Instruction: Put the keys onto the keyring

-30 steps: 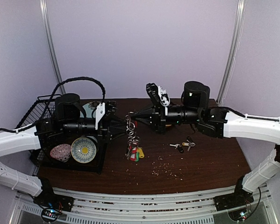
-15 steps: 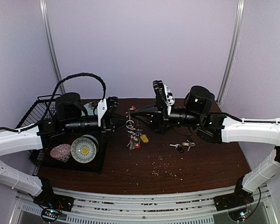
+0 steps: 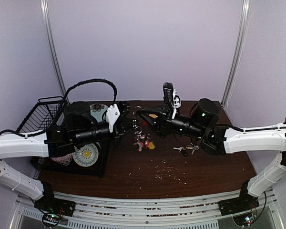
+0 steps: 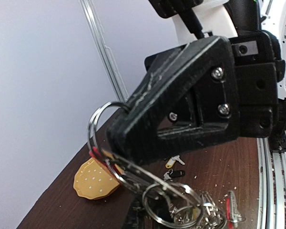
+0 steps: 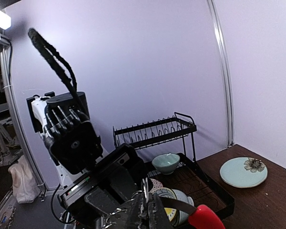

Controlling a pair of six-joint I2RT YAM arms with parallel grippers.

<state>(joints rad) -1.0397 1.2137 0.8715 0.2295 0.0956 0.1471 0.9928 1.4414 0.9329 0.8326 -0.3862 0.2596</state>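
— Where is the keyring (image 3: 137,128) right now?
— Up off the table (image 3: 214,174), caught between my two arms. In the top view my left gripper (image 3: 127,125) meets it from 9 o'clock. My right gripper (image 3: 140,114) meets it from 3 o'clock, a little higher.
— Are both clenched?
— My left one is clamped on the ring wire. Its wrist camera shows the black finger (image 4: 181,109) pressed right over the loops. My right fingers (image 5: 155,212) are pinched together around a thin silver ring, with a red curved piece (image 5: 203,217) at 4 o'clock of them.
— And the keys?
— The hanging keys (image 3: 142,140) dangle from the ring at 6 o'clock, close above the wood. I cannot tell whether they touch it. A yellow tag (image 3: 151,145) sits at 4 o'clock of that bunch, and it hangs with the keys. The loose keys (image 3: 186,149) lie on the table at 3 o'clock of the bunch, well apart from the ring and under my right arm.
— Anything else around?
— The dish rack (image 3: 40,112) at 9 o'clock, with a yellow-centred plate (image 3: 86,154) in it. There are also crumbs (image 3: 168,171) scattered at 5 o'clock of the bunch.
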